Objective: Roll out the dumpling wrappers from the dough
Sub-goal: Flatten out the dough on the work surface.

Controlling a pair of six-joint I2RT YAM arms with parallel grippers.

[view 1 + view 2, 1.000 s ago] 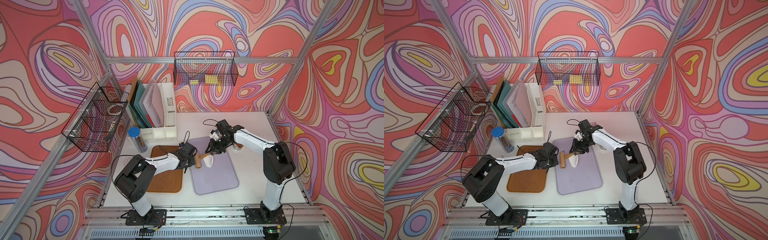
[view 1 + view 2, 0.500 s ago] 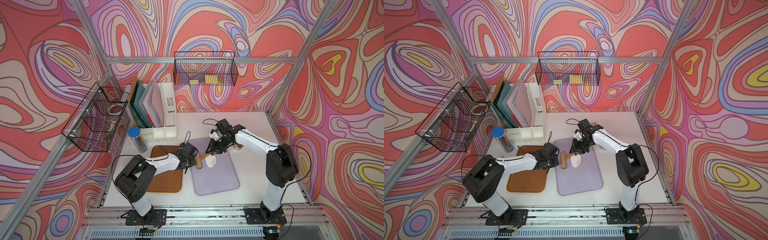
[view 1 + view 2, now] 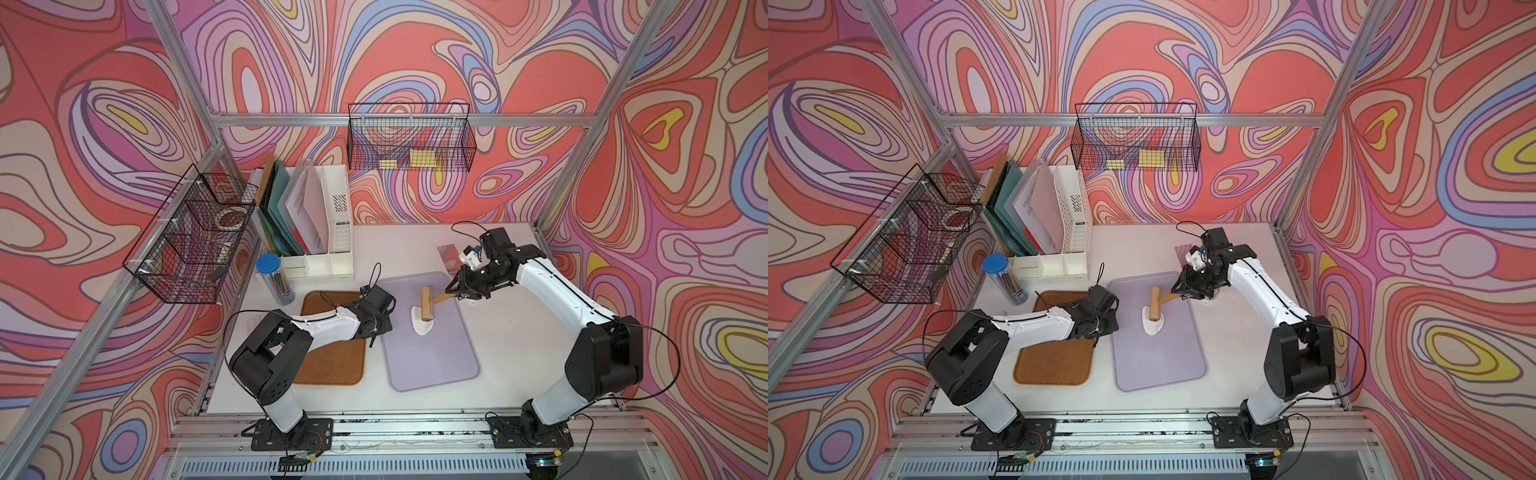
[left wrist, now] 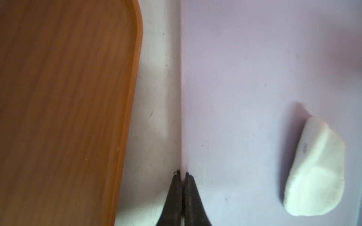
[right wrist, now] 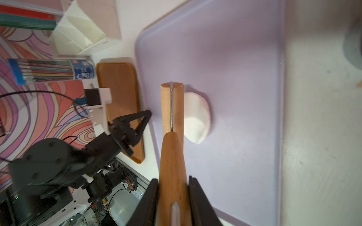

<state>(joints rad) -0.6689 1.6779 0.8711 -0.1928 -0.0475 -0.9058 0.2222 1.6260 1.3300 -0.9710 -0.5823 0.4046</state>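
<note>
The dough (image 3: 420, 326) (image 3: 1151, 325) is a flattened white patch on the purple mat (image 3: 432, 365) (image 3: 1158, 365). A wooden roller (image 3: 426, 303) (image 3: 1155, 305) (image 5: 172, 107) is held in the air above its far part. My right gripper (image 3: 451, 293) (image 3: 1179, 293) (image 5: 173, 187) is shut on the roller's handle. In the right wrist view the dough (image 5: 196, 117) shows beside the roller. My left gripper (image 3: 371, 338) (image 3: 1096, 340) (image 4: 182, 174) is shut, its tips down at the mat's (image 4: 244, 78) left edge, apart from the dough (image 4: 317, 176). The dumpling wrappers are out of view.
A brown wooden tray (image 3: 332, 365) (image 4: 58, 97) lies left of the mat, partly under my left arm. A pencil tube (image 3: 274, 278) and a white file organiser (image 3: 328, 232) stand at the back left. Wire baskets (image 3: 411, 141) hang on the walls.
My right gripper has lifted the roller and carried it to the right and back, from the dough's left side to above the dough. The left gripper has not moved.
</note>
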